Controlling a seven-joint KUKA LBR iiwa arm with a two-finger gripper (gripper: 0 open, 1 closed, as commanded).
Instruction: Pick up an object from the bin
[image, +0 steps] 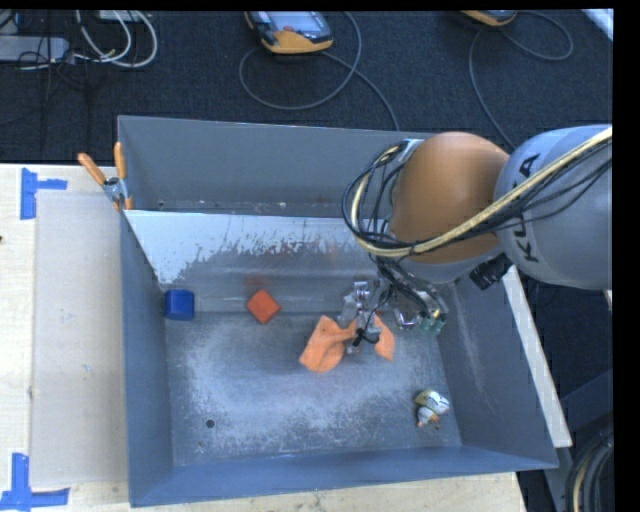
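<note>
Clock reference: 12 o'clock points to the far wall of the bin (250, 170), at the top of the camera view; 3 o'clock points to the side from which the arm enters.

1. Gripper (362, 330). It is positioned right of the bin's centre, low over the floor, at the orange crumpled cloth (322, 348). The tip meets the cloth's upper edge. Whether the gripper is released or clenched cannot be told, because wrist hardware and cables crowd the tip.

2. Task thing: the orange crumpled cloth. It lies flat on the floor near the bin's centre. Its long axis runs roughly from 8 o'clock to 2 o'clock. The bulk lies at 8 o'clock from the gripper, and a smaller flap lies at 4 o'clock. The gripper therefore stands over the cloth's right-hand third, not its middle. Judgement: the grasp here takes a fold near one end, so the larger part would hang toward 8 o'clock on the lift.

3. Small white and yellow thing (431, 406). At 5 o'clock from the gripper, apart from the cloth, near the right wall.

4. Orange-red cube (263, 306). At 9 o'clock, near the cloth but not touching it.

5. Blue cube (180, 304). At 9 o'clock, well apart, close to the left wall.
</note>
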